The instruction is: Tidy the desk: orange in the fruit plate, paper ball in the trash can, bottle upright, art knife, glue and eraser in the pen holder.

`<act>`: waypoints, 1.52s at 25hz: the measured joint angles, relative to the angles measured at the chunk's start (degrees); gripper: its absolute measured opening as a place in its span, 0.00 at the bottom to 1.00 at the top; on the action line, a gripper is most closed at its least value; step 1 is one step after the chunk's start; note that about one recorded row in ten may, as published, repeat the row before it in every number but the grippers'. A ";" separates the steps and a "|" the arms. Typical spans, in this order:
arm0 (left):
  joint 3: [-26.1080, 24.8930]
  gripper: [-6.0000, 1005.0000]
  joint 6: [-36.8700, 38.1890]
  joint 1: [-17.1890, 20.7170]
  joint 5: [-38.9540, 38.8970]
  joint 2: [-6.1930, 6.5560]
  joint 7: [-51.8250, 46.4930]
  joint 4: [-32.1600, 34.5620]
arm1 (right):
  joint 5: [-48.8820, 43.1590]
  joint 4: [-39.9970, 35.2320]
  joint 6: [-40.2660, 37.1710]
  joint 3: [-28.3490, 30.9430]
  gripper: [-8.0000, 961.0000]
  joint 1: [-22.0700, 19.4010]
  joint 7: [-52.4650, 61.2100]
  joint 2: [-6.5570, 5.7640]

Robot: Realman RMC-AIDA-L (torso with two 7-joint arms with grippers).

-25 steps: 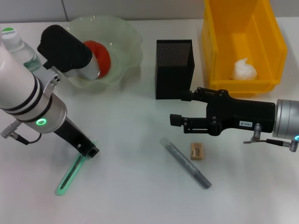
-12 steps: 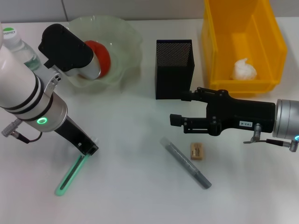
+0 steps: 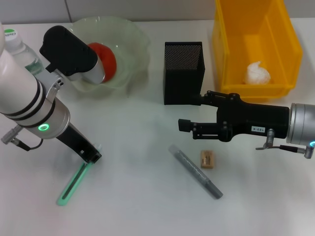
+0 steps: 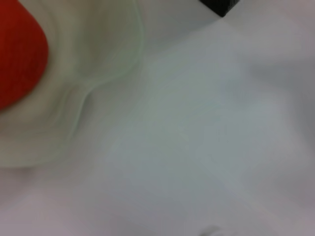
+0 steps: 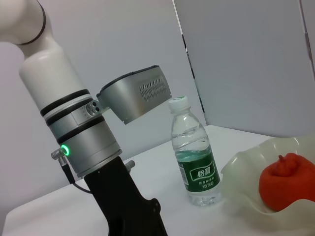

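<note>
Left gripper [image 3: 92,157] is low on the desk [image 3: 138,196] at the upper end of the green art knife [image 3: 71,184] — whether its fingers are apart or clamped on the knife cannot be told. Right gripper [image 3: 189,114] hovers with fingers apart between the black pen holder [image 3: 182,72] and the eraser [image 3: 207,159], the grey glue stick [image 3: 196,171] just beside the eraser. Orange [image 3: 104,60] in fruit plate [image 3: 130,37], paper ball [image 3: 257,73] in yellow trash can [image 3: 290,39], bottle [image 5: 194,160] upright — beside the plate.
</note>
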 joint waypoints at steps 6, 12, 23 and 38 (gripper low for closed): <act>0.00 0.31 0.00 -0.12 0.04 -0.03 0.02 -0.46 | 0.00 0.07 0.44 -0.02 0.88 0.30 0.00 0.00; 0.00 0.31 0.01 -0.11 0.04 -0.03 0.10 -0.55 | 0.00 0.07 0.52 -0.04 0.88 0.70 0.00 0.00; 0.00 0.21 -0.06 -0.11 0.06 -0.03 0.82 -0.55 | 0.00 0.16 1.14 0.00 0.88 0.93 0.00 0.00; -1.60 0.19 -0.29 1.92 -1.85 0.21 0.88 11.55 | 0.58 1.45 2.77 0.11 0.88 0.69 -1.08 0.05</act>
